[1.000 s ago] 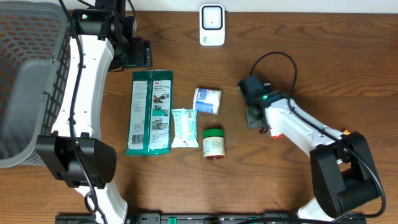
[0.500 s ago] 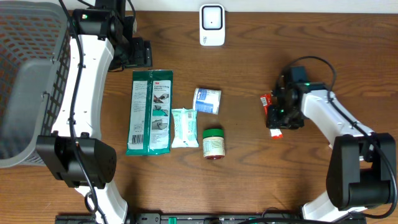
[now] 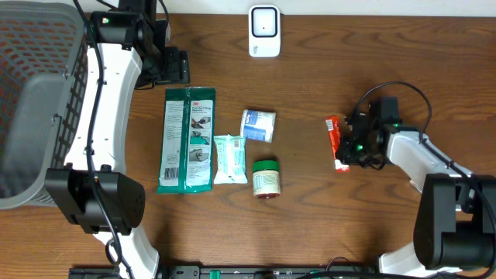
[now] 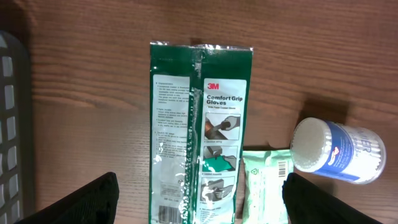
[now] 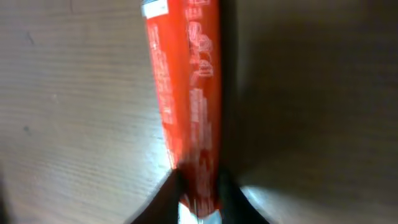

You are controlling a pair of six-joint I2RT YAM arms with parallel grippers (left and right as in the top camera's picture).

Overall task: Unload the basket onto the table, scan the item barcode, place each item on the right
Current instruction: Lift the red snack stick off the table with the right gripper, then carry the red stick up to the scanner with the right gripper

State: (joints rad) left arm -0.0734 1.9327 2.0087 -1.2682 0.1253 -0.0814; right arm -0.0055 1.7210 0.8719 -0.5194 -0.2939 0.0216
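A slim red packet lies on the wooden table right of centre. My right gripper is at the packet's right side. In the right wrist view both dark fingers pinch the red packet at its near end, so the right gripper is shut on it. A white scanner stands at the table's back edge. My left gripper hovers open at the back left; in its wrist view the left gripper is spread wide above a green glove pack, touching nothing.
The green glove pack, a pale wipes packet, a blue and white tub and a green-lidded jar lie in the middle. A dark mesh basket fills the far left.
My right arm has swung from over the red packet to its right side, and its jaws have closed onto the packet. The left arm has not moved.
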